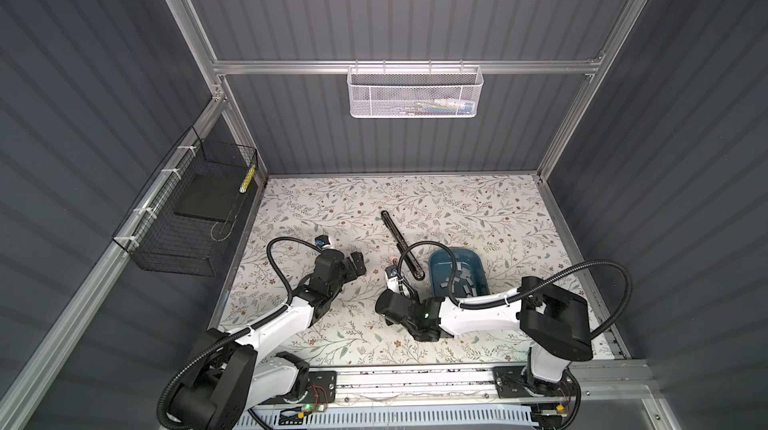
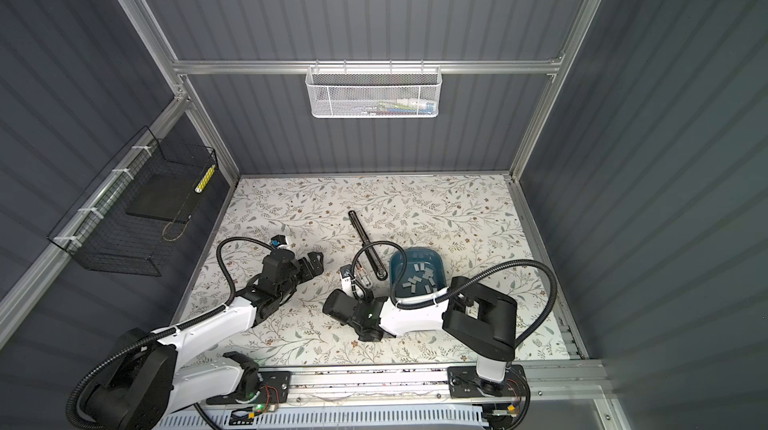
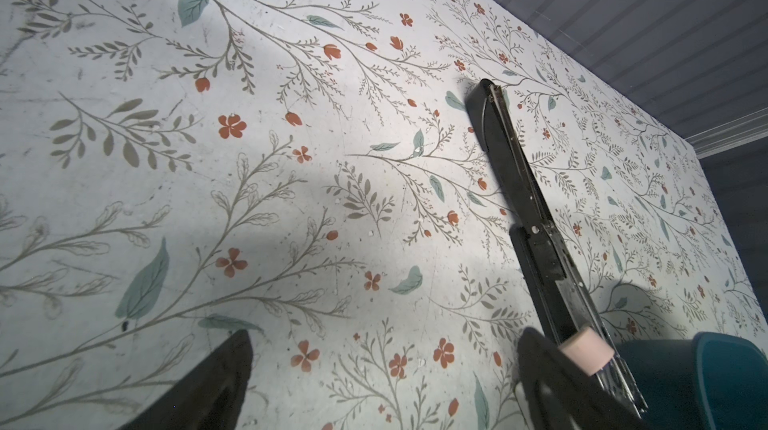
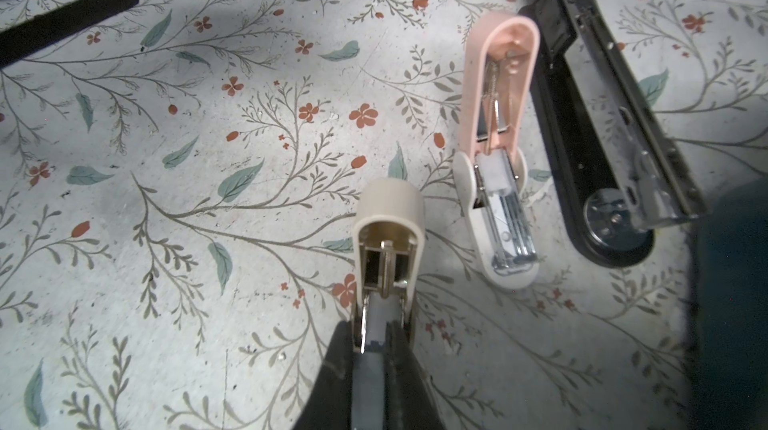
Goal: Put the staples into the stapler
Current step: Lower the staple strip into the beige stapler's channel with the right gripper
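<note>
Kinda dim, lit from overhead, soft shadow patches on the floral tabletop (image 3: 291, 182). Top views bow at edges; wrist close-ups blur.

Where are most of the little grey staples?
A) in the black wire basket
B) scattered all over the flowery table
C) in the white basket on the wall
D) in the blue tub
D: in both top views the staples lie loose in the blue tub; one strip is pinched in the right pincer.
</note>
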